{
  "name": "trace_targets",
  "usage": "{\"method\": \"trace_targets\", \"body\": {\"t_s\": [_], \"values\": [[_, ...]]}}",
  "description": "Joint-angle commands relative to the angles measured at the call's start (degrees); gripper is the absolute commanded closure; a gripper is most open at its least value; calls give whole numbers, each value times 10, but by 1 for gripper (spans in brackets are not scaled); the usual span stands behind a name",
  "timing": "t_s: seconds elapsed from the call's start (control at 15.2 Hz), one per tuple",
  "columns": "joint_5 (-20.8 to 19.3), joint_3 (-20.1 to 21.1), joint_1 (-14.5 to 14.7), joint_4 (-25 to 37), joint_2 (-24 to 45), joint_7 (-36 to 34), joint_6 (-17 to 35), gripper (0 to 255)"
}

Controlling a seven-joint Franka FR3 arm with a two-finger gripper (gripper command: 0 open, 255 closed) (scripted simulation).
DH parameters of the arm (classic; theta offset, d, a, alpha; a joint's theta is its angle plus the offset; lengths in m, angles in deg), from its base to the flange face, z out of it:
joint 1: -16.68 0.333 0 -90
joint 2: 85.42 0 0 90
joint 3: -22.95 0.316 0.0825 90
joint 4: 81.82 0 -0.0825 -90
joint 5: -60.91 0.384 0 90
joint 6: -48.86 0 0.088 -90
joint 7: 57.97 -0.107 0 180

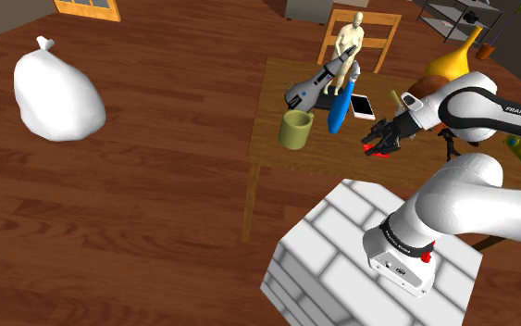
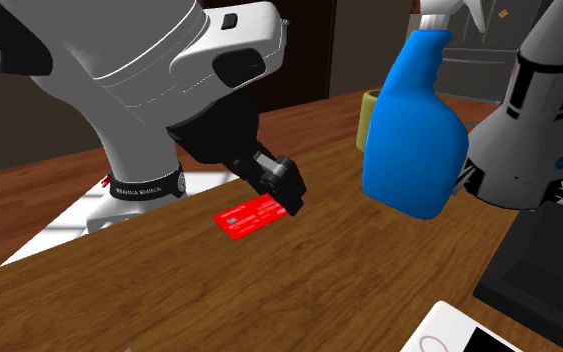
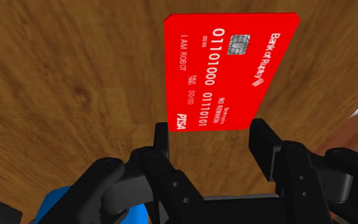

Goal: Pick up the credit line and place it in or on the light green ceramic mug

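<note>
Wooden table [image 1: 286,162]; arm [image 1: 471,102] bent, claw [image 3: 210,133] at red card [image 3: 228,76].

a wooden table [image 1: 318,156] bears a blue spray bottle [image 1: 340,111]. in the shoulder view a grey-and-white rocket model [image 1: 309,90] stands at its ten o'clock, a white phone [image 1: 363,106] just beside at three o'clock, a tan mannequin figure [image 1: 347,44] at twelve. a white sack [image 1: 56,93] lies well apart at the table's nine o'clock.

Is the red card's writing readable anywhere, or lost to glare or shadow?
Wrist view: the red card is evenly lit, with no glare, and its print is legible but sideways. Second exterior view: the print is too small to read. Shoulder view: a red sliver under the gripper.
</note>
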Motion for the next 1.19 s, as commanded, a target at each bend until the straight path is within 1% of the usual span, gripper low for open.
{"method": "trace_targets", "body": {"t_s": [0.0, 0.53, 1.12], "values": [[9, 15, 0, 6, -10, -5, -15, 255], [56, 84, 4, 36, -53, -34, -80, 255], [104, 149, 23, 80, -80, -64, -141, 255]]}}
